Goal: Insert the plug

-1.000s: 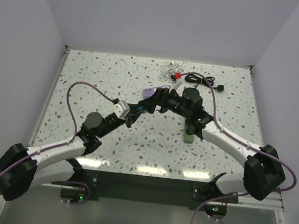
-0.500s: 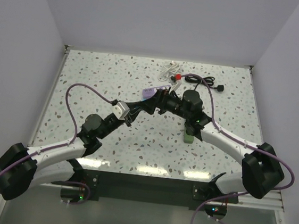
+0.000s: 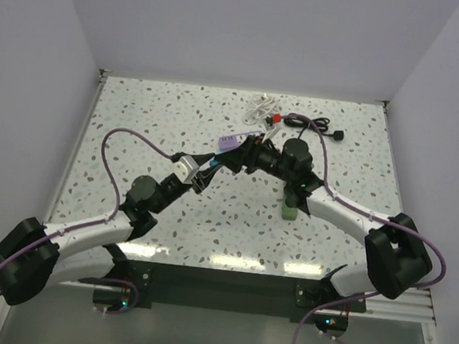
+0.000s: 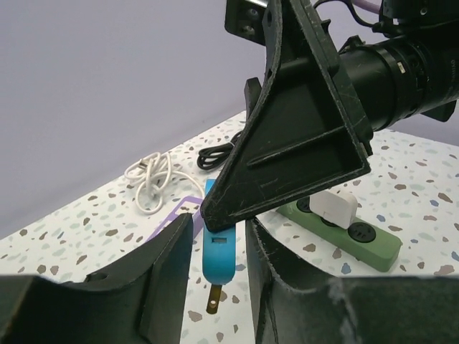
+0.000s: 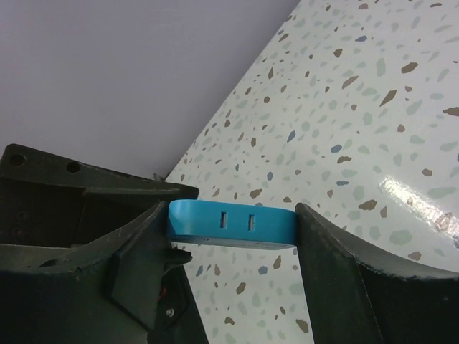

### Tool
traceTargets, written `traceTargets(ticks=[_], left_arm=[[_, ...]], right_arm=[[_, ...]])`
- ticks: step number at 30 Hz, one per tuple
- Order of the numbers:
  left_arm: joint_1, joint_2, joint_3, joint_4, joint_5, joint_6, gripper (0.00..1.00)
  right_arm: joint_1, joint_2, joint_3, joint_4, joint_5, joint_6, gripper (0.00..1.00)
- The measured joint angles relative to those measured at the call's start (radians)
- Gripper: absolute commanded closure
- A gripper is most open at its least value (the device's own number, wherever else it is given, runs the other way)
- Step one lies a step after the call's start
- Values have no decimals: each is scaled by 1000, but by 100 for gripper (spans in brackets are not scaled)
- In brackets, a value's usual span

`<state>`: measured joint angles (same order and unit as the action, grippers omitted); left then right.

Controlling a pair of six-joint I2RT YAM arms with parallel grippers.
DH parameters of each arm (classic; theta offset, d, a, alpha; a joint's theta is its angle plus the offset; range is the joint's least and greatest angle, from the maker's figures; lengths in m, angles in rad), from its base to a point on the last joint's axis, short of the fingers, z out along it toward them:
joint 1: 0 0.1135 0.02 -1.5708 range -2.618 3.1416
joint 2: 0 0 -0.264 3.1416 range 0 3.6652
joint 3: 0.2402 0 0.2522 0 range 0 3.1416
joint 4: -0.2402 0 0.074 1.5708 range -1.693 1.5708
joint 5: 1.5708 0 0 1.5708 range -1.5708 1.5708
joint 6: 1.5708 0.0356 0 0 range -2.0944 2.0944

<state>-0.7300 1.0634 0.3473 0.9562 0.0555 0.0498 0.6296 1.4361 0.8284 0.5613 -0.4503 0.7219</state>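
The blue plug (image 4: 215, 247) hangs above the table with its metal prongs (image 4: 213, 299) pointing down. My right gripper (image 5: 233, 229) is shut on it, and both fingers (image 5: 344, 265) press its two ends. My left gripper (image 4: 217, 228) stands open around the same plug, with a narrow gap on each side. In the top view the two grippers meet mid-table, left (image 3: 210, 170) and right (image 3: 235, 158), and only a sliver of the plug (image 3: 214, 163) shows. The green power strip (image 4: 358, 240) lies beyond, with a white adapter (image 4: 336, 206) plugged into it.
A coiled white cable (image 4: 150, 179) and a purple card (image 3: 229, 142) lie behind the grippers. A black cable (image 3: 317, 124) and a small red piece (image 3: 274, 116) sit at the back. The green strip (image 3: 291, 205) lies under the right forearm. White walls enclose three sides.
The right jaws have closed onto the blue plug, while the left jaws, shut on it before, have parted slightly. Both arms stay nearly where they were.
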Motion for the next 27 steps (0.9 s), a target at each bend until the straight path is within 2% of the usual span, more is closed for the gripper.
traceTargets(ticks=[2, 9, 15, 17, 23, 27], left_arm=[[0, 3, 0, 0, -10, -2, 47], [0, 40, 0, -6, -47, -1, 39], [13, 124, 25, -15, -80, 14, 18], [42, 174, 57, -33, -77, 10, 13], [175, 323, 206, -135, -12, -88, 5], [216, 362, 224, -180, 31, -147, 1]], right_arm=[[-23, 20, -2, 11, -10, 0, 100], [-152, 76, 6, 39, -11, -21, 100], [-178, 135, 115, 1, 73, -179, 100], [-176, 171, 172, -17, 117, -245, 100], [-174, 326, 298, -70, 261, -419, 100], [-174, 420, 350, -135, 341, -515, 100]])
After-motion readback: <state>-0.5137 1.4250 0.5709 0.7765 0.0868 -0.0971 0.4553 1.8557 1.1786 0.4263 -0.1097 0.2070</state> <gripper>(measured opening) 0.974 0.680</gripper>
